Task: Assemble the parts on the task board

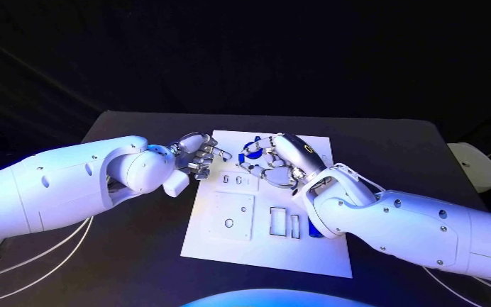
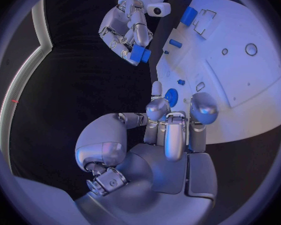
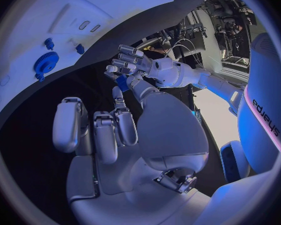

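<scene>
The white task board [image 1: 233, 239] lies in the middle of the table. My right hand [image 1: 279, 157] hovers over its far end and pinches a small blue part [image 2: 140, 54] between its fingertips; the same part [image 3: 120, 82] shows by the fingertips in the right wrist view. My left hand [image 1: 199, 155] is at the board's far left corner, fingers curled and holding nothing, close to the right hand. A blue gear [image 2: 172, 95] sits on the board just past the left hand's fingers [image 2: 167, 130]. Two small blue pieces [image 3: 48, 42] lie near the gear [image 3: 45, 63].
The board carries several cut-outs: a square recess [image 1: 232, 213], two narrow slots [image 1: 278, 221] and small oval holes [image 1: 234, 179]. A long blue piece [image 1: 312, 230] lies at the board's right edge under my right forearm. Black table [image 1: 133, 250] surrounds the board.
</scene>
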{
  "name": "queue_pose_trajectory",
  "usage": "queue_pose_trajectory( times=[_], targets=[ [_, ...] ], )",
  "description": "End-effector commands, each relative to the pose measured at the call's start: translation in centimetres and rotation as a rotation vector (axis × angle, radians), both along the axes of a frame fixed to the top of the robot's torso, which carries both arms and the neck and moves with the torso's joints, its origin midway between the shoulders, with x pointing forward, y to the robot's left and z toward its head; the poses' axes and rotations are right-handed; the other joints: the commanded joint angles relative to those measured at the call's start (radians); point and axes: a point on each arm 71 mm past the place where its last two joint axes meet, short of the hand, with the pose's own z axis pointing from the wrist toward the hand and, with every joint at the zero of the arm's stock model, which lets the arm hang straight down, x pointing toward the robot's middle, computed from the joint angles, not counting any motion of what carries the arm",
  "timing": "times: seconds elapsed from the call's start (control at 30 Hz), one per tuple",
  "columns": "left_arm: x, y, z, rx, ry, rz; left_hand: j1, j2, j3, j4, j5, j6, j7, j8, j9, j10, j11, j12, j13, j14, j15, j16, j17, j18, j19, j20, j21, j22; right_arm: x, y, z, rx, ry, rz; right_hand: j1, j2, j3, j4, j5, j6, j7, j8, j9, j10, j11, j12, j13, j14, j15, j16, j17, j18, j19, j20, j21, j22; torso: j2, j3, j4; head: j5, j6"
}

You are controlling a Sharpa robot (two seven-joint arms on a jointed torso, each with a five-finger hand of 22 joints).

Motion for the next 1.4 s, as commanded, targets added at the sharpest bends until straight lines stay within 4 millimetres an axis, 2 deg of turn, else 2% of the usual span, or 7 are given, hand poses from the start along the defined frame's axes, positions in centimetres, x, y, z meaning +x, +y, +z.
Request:
queue_pose_trajectory(
  times=[0.03,0.3,0.43,0.77,0.9,1.0,1.4],
  targets=[
    [0.4,0.9,0.3,0.019,-0.048,0.035,0.002,0.004,0.005,-0.001,-0.002,-0.007,0.002,-0.004,0.002,-0.008,0.001,-0.007,-0.002,0.088,-0.002,-0.007,0.199,-0.007,-0.005,-0.005,0.000,-0.003,0.2,0.0,-0.4,-0.035,0.021,0.005,-0.008,-0.001,-0.005,0.000,-0.003,0.005,-0.001,0.002,0.001,0.001,-0.003,-0.001,0.074,0.104,0.001,0.007,0.261,-0.009,0.007,0.001,0.002,0.113,0.000,0.0002,0.0009,0.000,-0.002],
    [0.6,2.5,1.2,0.025,-0.086,0.075,0.003,0.003,0.007,-0.004,-0.001,-0.009,0.003,-0.005,0.004,-0.012,0.002,-0.012,-0.007,0.087,-0.001,-0.009,0.194,-0.006,-0.009,-0.005,-0.003,-0.009,1.0,0.1,-1.3,-0.083,0.026,-0.001,-0.009,-0.001,-0.006,0.000,-0.004,0.005,-0.001,0.002,0.001,0.002,-0.003,-0.001,0.075,0.104,0.001,0.008,0.263,-0.010,0.009,0.001,0.006,0.114,0.000,-0.0008,0.0004,0.006,-0.006],
    [0.7,2.8,1.6,0.024,-0.099,0.085,0.003,0.003,0.007,-0.004,-0.001,-0.009,0.003,-0.005,0.004,-0.012,0.002,-0.012,-0.007,0.087,-0.001,-0.009,0.194,-0.006,-0.009,-0.005,-0.003,-0.009,1.3,0.0,-1.9,-0.104,0.030,-0.005,-0.009,-0.001,-0.007,0.000,-0.004,0.005,-0.001,0.002,0.001,0.001,-0.003,-0.001,0.075,0.104,0.001,0.008,0.263,-0.010,0.009,0.001,0.007,0.115,0.001,-0.0002,0.0005,0.008,-0.006],
    [0.8,2.9,2.2,0.020,-0.120,0.095,0.005,0.002,0.009,-0.006,-0.001,-0.011,0.004,-0.005,0.006,-0.014,0.002,-0.014,-0.007,0.086,-0.001,-0.010,0.192,-0.005,-0.011,-0.004,-0.004,-0.012,1.6,0.2,-3.7,-0.150,0.043,-0.006,-0.009,-0.001,-0.007,0.001,-0.004,0.005,-0.001,0.002,0.002,0.002,-0.003,0.000,0.076,0.104,0.001,0.008,0.263,-0.011,0.011,0.000,0.010,0.116,0.002,-0.0001,0.0000,0.010,-0.010],
    [1.0,3.0,2.7,0.017,-0.134,0.096,0.005,0.002,0.009,-0.006,-0.001,-0.011,0.004,-0.005,0.006,-0.014,0.002,-0.014,-0.007,0.086,-0.001,-0.010,0.192,-0.005,-0.011,-0.004,-0.004,-0.012,1.7,0.3,-4.4,-0.167,0.054,-0.005,-0.010,-0.001,-0.008,0.001,-0.004,0.006,-0.001,0.002,0.002,0.001,-0.003,-0.001,0.075,0.104,0.001,0.008,0.263,-0.011,0.011,0.000,0.010,0.116,0.002,0.0017,0.0003,0.015,-0.014],
    [1.1,3.0,3.2,0.016,-0.146,0.096,0.005,0.002,0.009,-0.006,-0.001,-0.011,0.004,-0.005,0.006,-0.014,0.002,-0.014,-0.007,0.086,-0.001,-0.010,0.192,-0.005,-0.011,-0.004,-0.004,-0.012,1.7,0.4,-4.8,-0.178,0.063,-0.005,-0.010,-0.001,-0.008,0.001,-0.004,0.006,-0.001,0.002,0.002,0.001,-0.003,-0.001,0.075,0.104,0.001,0.008,0.263,-0.011,0.011,0.000,0.010,0.116,0.001,0.0013,0.0010,0.015,-0.016],
    [1.3,2.9,3.6,0.013,-0.158,0.096,0.006,0.001,0.010,-0.009,-0.001,-0.013,0.005,-0.006,0.008,-0.016,0.003,-0.017,-0.011,0.085,0.000,-0.011,0.190,-0.004,-0.013,-0.004,-0.007,-0.017,1.1,0.3,-4.7,-0.190,0.061,0.003,-0.010,-0.001,-0.009,0.002,-0.005,0.006,-0.001,0.002,0.002,0.000,-0.003,-0.002,0.073,0.104,0.001,0.008,0.263,-0.010,0.009,0.000,0.006,0.115,0.000,0.0014,-0.0006,0.018,-0.016]
  ],
)
